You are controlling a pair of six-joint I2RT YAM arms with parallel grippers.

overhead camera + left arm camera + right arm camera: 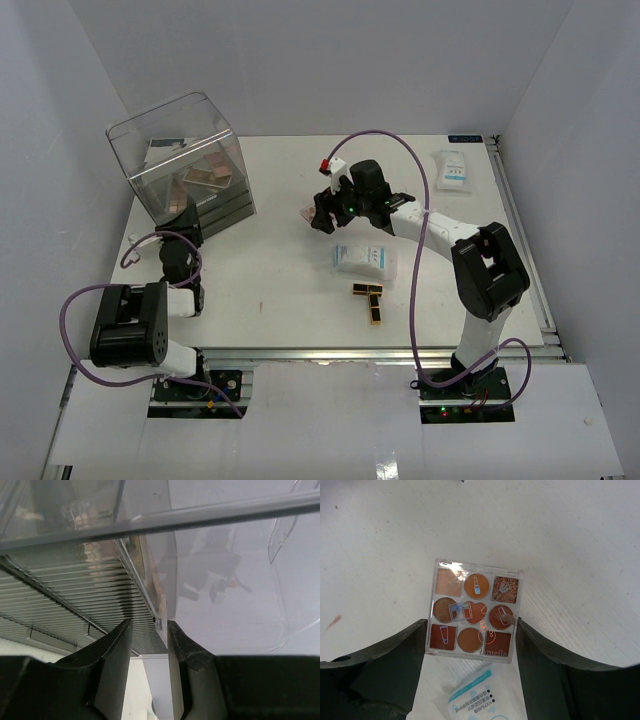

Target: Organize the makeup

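Observation:
My right gripper (pixel 322 212) is shut on a square pink-brown eyeshadow palette (pixel 472 612). One finger presses each side edge and the palette sits slightly above the table mid-field, where it shows as a pink patch (pixel 308 212). A white-blue sachet (pixel 480 697) lies just under it, also seen in the top view (pixel 362 260). A second sachet (pixel 452 170) lies at the back right. Black-and-gold lipstick tubes (pixel 370 295) lie near the front. My left gripper (pixel 149 625) is partly open at the clear box's lower front corner (pixel 161 622), and the box's thin edge is beside the right finger (pixel 182 650).
The big clear plastic box (pixel 185 160) stands at the back left with palettes (pixel 207 176) inside; its ribbed drawer front (pixel 75 595) shows in the left part of the left wrist view. White walls close the table on three sides. A rail (pixel 525 240) runs along the right edge.

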